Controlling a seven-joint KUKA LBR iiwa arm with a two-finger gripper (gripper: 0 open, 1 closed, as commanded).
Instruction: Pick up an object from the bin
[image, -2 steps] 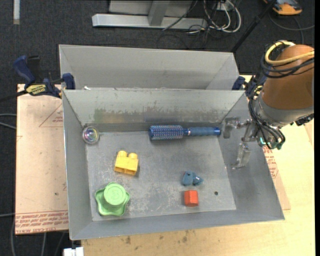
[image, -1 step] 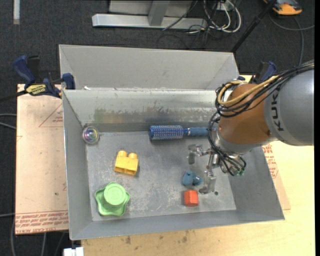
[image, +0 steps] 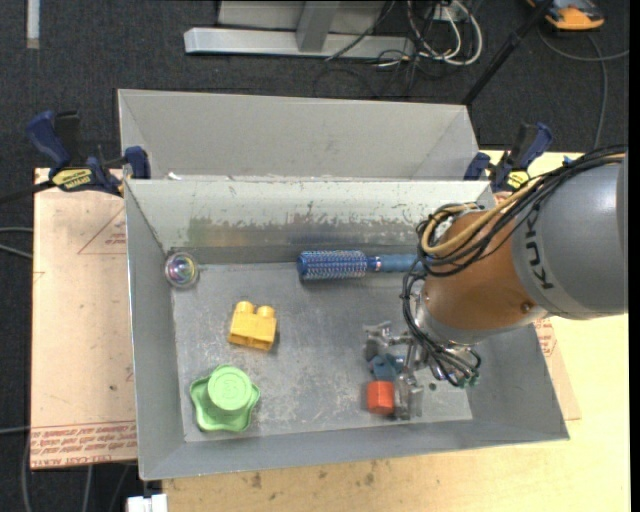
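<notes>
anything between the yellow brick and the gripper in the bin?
No. In the camera view, the stretch from the yellow brick to the gripper is bare bin floor. A small orange piece sits right beside the gripper.

A blue hairbrush (image: 345, 265) lies flat at the foot of the grey bin's (image: 320, 340) far wall, bristled head to the left. A small shiny ball (image: 181, 269) sits in the far left corner. A yellow two-stud toy brick (image: 252, 326) lies left of middle. A green flower-shaped cup (image: 225, 399) stands near the front left corner, apart from the brick.
</notes>
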